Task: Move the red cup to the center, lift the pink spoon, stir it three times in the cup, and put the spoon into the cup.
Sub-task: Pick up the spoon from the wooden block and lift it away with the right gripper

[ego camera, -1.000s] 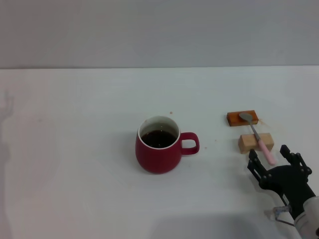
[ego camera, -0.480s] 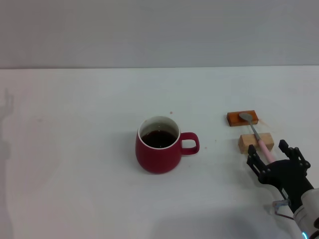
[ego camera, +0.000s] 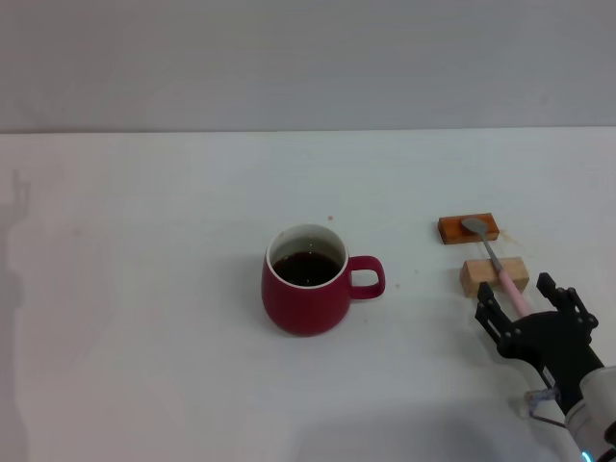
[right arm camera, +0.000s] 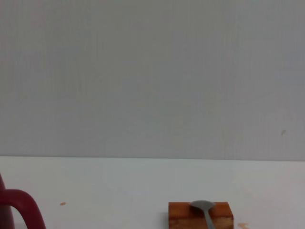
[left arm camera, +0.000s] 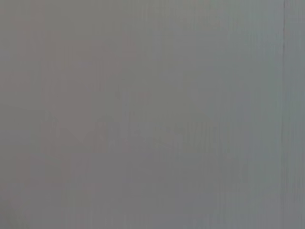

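Note:
The red cup (ego camera: 308, 279) stands near the middle of the white table, handle toward the right, dark liquid inside. Its handle also shows in the right wrist view (right arm camera: 21, 207). The pink spoon (ego camera: 495, 266) lies across two wooden blocks at the right, its grey bowl on the far orange block (ego camera: 468, 228) and its pink handle over the near pale block (ego camera: 494, 275). Its bowl shows in the right wrist view (right arm camera: 202, 206). My right gripper (ego camera: 522, 302) is open, its fingers on either side of the handle's near end. The left gripper is out of view.
The orange block also shows in the right wrist view (right arm camera: 200, 215). A grey wall rises behind the table's far edge (ego camera: 308, 131). The left wrist view shows only plain grey.
My right gripper has moved a little forward toward the spoon's handle, so its fingers now flank the handle's end. The cup, spoon and blocks have not moved.

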{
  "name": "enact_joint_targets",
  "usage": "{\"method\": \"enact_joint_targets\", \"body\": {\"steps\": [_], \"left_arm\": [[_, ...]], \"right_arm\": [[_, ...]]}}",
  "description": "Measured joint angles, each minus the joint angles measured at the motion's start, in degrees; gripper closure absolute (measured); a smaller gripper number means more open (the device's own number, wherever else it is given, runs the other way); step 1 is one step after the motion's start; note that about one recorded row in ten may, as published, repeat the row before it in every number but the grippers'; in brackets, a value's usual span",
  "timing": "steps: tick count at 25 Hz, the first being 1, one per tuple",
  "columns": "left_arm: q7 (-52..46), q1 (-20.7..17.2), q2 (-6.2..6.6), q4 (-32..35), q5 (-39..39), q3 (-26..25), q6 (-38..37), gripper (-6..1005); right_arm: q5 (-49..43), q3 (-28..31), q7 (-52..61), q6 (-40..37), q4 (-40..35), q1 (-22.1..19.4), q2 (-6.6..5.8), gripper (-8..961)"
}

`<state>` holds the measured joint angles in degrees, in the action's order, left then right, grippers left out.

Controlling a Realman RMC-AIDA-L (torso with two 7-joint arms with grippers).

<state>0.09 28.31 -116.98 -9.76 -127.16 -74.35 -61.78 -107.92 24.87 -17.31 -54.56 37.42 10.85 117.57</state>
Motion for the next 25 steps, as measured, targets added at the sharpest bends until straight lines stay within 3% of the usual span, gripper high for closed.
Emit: {"method": "enact_joint_targets", "body": {"steps": [14,17,22,25], "left_arm": [[0.0,-0.6,0.01,0.0,-0.1,0.0,-0.3,257],[0.0,-0.8,0.03,0.0,-0.1,0.0,-0.3,257],[0.0,-0.9,0.07,0.0,-0.1,0.1,-0.4,257],[0.0,-0.9,0.08,0.0,-0.1,0.1,-0.4,257]], "right_arm": [[-0.1,0.0,0.0,0.0,-0.8,0.1,0.72,185],[0.0,0.0,0.0,0.0,-0.8,0.1,0.78,360],[0.0,0.0,0.0,0.0,-0.8,0.1,0.9,531],[0.0,0.0,0.0,0.0,-0.8,0.1,0.94,562]]}}
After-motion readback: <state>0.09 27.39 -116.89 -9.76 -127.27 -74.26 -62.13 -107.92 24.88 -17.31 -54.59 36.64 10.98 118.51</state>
